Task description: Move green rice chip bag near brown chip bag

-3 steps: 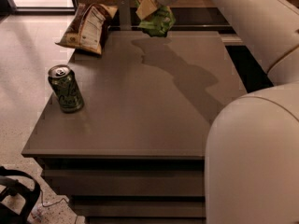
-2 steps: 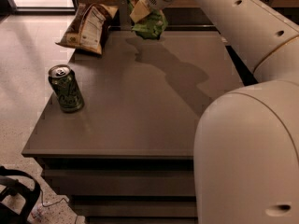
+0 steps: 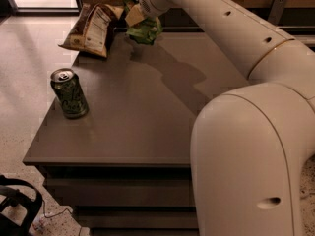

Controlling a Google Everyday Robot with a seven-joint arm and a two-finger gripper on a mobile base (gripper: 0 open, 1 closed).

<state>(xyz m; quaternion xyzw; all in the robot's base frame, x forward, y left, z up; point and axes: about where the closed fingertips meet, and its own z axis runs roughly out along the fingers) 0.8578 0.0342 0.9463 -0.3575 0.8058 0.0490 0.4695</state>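
My gripper (image 3: 134, 9) is at the far edge of the table, shut on the green rice chip bag (image 3: 142, 29). The bright green bag hangs from it just above the tabletop. The brown chip bag (image 3: 91, 29), dark brown with a white label panel, lies on the far left corner of the table, just left of the green bag. My arm reaches over the table's right side and hides part of the green bag.
A green soda can (image 3: 69, 93) stands upright near the table's left edge. The grey table (image 3: 142, 117) has a front edge close to me. A tiled floor lies to the left, a wooden wall behind. A dark object (image 3: 15, 210) sits on the floor at bottom left.
My gripper has carried the green bag leftward along the far edge, closer to the brown bag. The can and brown bag have not moved.
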